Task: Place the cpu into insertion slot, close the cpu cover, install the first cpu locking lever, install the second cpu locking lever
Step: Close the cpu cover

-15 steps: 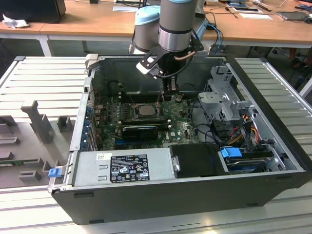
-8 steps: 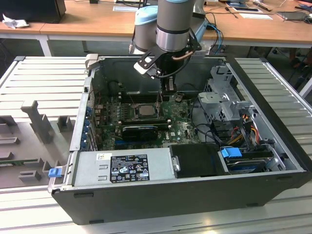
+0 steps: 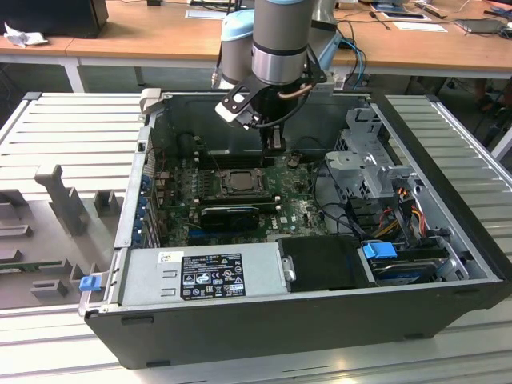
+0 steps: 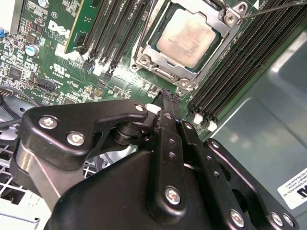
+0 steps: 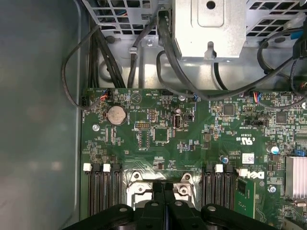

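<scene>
Jaws stand closed, finger against finger with nothing between them, so the gripper ends in one narrow black tip; judged from that, it is set for pressing or nudging rather than for carrying.

In the exterior view the arm reaches down into the open computer case, and the gripper hangs over the green motherboard, just beyond the insertion slot and toward that view's right. In the second wrist view the tip sits close by one corner of the socket, between it and a bank of long black memory slots. Whether it touches the board cannot be told.

Over the socket lies the cpu cover, flat, its silvery frame resting on the chip's edges so that the window leaves the middle bare. The cpu is already seated in the slot, level, with its pale metal face upward. Being square, it has no long axis; its sides run in line with the memory slots.

A thin metal rod leads off from a corner of the cover. Whether it is latched is unclear.
</scene>
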Controlling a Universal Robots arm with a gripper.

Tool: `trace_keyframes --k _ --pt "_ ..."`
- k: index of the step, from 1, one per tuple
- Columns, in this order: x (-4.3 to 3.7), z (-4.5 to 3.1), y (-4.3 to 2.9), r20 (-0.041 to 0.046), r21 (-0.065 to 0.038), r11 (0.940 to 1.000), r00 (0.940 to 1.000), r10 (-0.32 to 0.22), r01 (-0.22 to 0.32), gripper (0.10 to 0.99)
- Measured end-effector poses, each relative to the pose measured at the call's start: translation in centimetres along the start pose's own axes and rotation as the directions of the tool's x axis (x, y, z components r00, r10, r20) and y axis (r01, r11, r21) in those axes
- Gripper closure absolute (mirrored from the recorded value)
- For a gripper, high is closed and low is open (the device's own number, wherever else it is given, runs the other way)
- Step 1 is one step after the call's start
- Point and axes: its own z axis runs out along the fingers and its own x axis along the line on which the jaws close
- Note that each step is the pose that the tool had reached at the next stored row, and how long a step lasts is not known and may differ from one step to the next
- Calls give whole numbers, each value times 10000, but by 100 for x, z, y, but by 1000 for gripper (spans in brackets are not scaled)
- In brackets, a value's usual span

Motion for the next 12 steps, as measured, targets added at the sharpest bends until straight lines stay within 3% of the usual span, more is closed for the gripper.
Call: trace_keyframes --k 5,8,12 --pt "-1 7 -51 -2 0 10000 10000 -1 1 980" --pt "-20 95 -105 -3 2 10000 10000 -99 99 980" --pt "-21 124 -269 -17 5 9997 9997 -239 239 980"
